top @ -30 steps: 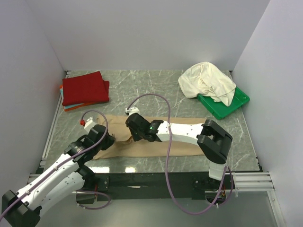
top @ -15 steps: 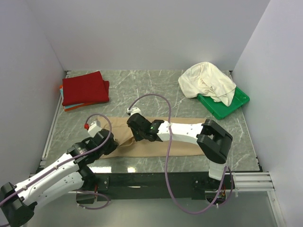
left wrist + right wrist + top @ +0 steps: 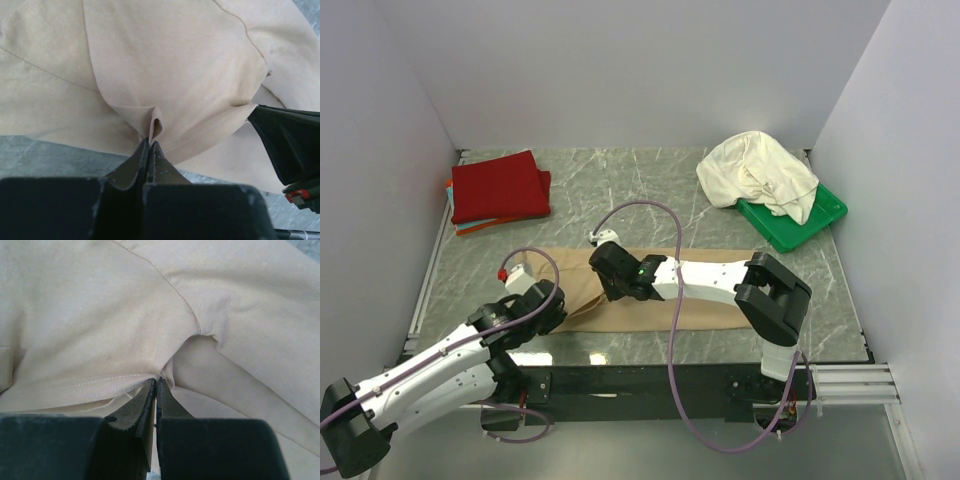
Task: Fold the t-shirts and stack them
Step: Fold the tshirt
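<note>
The tan-beige t-shirt (image 3: 710, 300) lies as a long strip across the near middle of the table. My left gripper (image 3: 548, 305) is shut on its left end, pinching a hemmed fold (image 3: 150, 142) just above the table. My right gripper (image 3: 605, 268) is shut on another hemmed edge of the same shirt (image 3: 156, 381), a little to the right and farther back. The deep red t-shirt (image 3: 500, 187) lies folded at the back left, on thin orange and teal ones (image 3: 470, 228). The cream-white t-shirt (image 3: 757, 172) lies crumpled at the back right.
A green plastic tray (image 3: 810, 222) sits under the cream-white shirt at the back right. White walls close in the table on the left, back and right. My right arm stretches across the tan shirt. Cables loop over both arms.
My left gripper has moved toward the near edge with the tan shirt's left end. My right gripper has hardly moved.
</note>
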Controlling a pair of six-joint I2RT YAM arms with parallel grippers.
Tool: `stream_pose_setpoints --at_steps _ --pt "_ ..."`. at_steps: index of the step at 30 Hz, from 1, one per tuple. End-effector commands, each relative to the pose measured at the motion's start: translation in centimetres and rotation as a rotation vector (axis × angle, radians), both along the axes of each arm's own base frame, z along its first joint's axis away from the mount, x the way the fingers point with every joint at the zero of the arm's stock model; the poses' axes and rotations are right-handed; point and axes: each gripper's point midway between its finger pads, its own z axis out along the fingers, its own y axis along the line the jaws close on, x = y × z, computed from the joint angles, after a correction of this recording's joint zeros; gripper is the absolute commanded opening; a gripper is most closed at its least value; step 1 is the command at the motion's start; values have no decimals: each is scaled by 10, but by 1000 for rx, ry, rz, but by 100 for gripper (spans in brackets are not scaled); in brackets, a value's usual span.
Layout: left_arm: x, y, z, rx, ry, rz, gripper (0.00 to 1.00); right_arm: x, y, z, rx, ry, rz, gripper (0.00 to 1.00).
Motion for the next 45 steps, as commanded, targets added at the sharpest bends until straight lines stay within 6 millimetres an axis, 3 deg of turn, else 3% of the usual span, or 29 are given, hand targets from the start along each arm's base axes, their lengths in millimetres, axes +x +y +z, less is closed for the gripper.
stream_pose_setpoints --at_steps 1,4,6,7,10,12,18,23,27,30,32,35,38,45 --pt "-5 2 -6 3 14 -4 1 6 -3 -1 -7 -12 -22 0" --pt "-6 -5 -7 -24 20 -32 12 6 -4 -1 -13 -11 -27 0" --pt "-7 -11 -4 -52 12 -52 27 6 -5 0 -14 -12 -30 2" --pt "-8 -13 -3 -67 14 -64 35 6 -7 -1 -24 -10 -32 12" --pt "-8 -15 4 -94 -8 -70 44 5 -11 -1 -31 -12 -40 35" --pt "-6 -14 10 -96 -28 -68 46 4 -12 0 -32 -11 -40 41" --pt "8 -22 43 -89 -85 -86 43 6 -24 14 -53 -44 -58 47" --pt "11 -29 59 -111 -114 -113 41 4 -37 23 -71 -56 -80 48" --pt "12 -20 68 -98 -138 -92 41 0 -52 41 -50 -80 -102 48" --pt "16 -17 63 -74 -159 -81 41 2 -60 49 -53 -107 -115 52" --pt "22 -27 61 -90 -174 -106 43 5 -62 52 -47 -114 -126 54" --pt "29 -38 41 -46 -127 -141 42 16 -63 46 -21 -89 -147 54" --pt "48 -48 46 -28 -161 -153 41 35 -71 40 15 -69 -182 54" --pt "88 -36 33 16 -162 -141 39 67 -105 26 60 -39 -281 54"
